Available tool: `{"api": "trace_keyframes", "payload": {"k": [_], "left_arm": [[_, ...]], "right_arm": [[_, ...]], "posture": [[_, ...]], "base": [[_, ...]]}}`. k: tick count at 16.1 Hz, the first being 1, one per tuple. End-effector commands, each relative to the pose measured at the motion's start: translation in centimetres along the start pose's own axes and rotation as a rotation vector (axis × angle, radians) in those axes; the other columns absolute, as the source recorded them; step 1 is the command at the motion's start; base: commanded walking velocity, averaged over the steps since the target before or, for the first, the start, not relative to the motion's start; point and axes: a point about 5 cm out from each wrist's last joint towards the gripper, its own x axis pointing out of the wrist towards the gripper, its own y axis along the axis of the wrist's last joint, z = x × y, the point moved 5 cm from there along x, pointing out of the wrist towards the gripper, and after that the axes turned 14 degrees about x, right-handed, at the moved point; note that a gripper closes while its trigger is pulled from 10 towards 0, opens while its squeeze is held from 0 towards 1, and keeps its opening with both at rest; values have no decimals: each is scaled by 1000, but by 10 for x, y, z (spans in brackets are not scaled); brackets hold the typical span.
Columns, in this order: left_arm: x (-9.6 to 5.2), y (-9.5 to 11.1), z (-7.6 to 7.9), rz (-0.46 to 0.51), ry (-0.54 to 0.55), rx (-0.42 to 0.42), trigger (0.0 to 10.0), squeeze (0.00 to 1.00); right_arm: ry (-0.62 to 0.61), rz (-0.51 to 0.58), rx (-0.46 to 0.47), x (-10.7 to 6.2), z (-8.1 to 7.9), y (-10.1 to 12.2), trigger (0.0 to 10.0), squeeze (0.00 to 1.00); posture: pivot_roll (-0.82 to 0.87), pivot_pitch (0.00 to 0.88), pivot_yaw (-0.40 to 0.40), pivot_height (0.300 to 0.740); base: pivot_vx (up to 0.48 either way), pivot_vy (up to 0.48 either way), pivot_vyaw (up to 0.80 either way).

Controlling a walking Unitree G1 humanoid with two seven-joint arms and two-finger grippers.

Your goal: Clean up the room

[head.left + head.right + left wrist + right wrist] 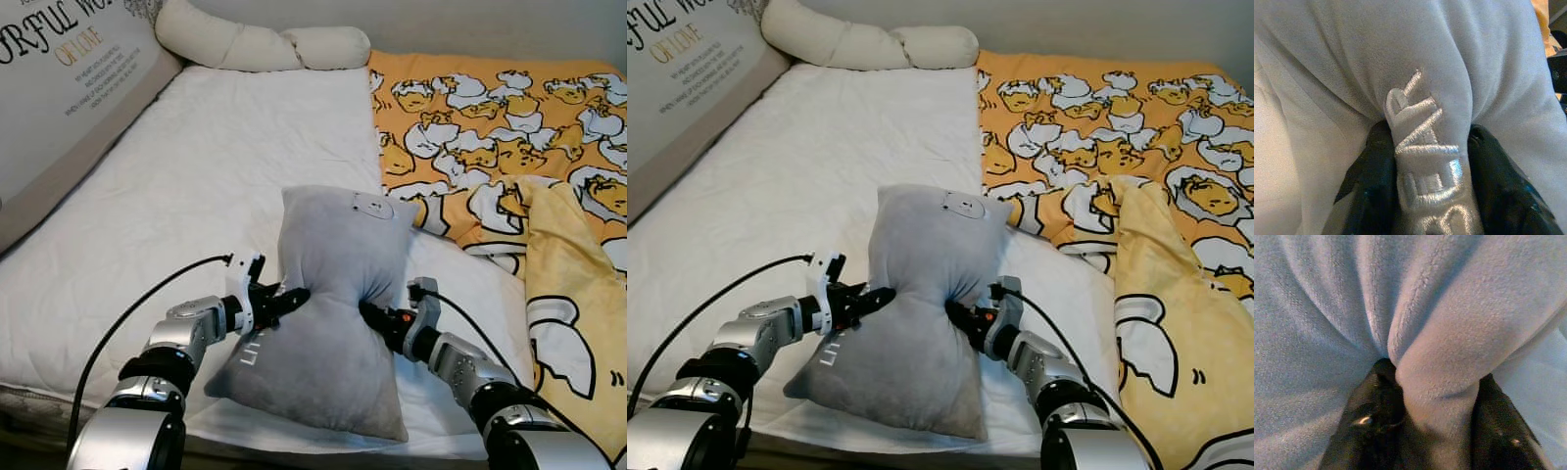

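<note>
While the soft grey plush pillow (328, 304) stands partly raised at the near edge of the white bed sheet (225, 166), it is pinched in at its waist from both sides. On its left flank the left claw (290, 300) is clamped on a fold of the fabric bearing silver embroidered lettering (1425, 161). On its right flank the right claw (368, 313) squeezes another fold of plush between its black fingers (1376, 421). Just beside the pillow, toward the right, lies an orange duck-print quilt (509, 127).
</note>
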Motion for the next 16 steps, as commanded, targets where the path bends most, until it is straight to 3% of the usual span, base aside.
{"api": "trace_keyframes", "payload": {"k": [1,4,10,12,13,16], "left_arm": [[4,-6,4,-41,-10,-18,0,0],[4,6,3,-17,-19,35,0,0],[7,46,1,81,4,42,0,0],[3,72,2,177,52,120,0,0],[-3,84,6,227,83,168,0,0],[-14,91,18,263,142,281,0,0]], "right_arm": [[39,16,-32,12,-17,9,0,0],[82,57,-65,18,-31,22,0,0],[112,160,-110,28,-56,54,0,0],[141,211,-129,27,-67,67,0,0],[154,258,-189,23,-73,75,0,0],[201,361,-175,6,-86,88,0,0]], "posture": [[31,0,52,740],[34,0,54,740],[48,0,43,740],[66,0,13,740],[61,0,15,740],[49,0,20,740]], "base": [[0,0,0],[0,0,0],[0,0,0],[0,0,0],[0,0,0],[0,0,0]]}}
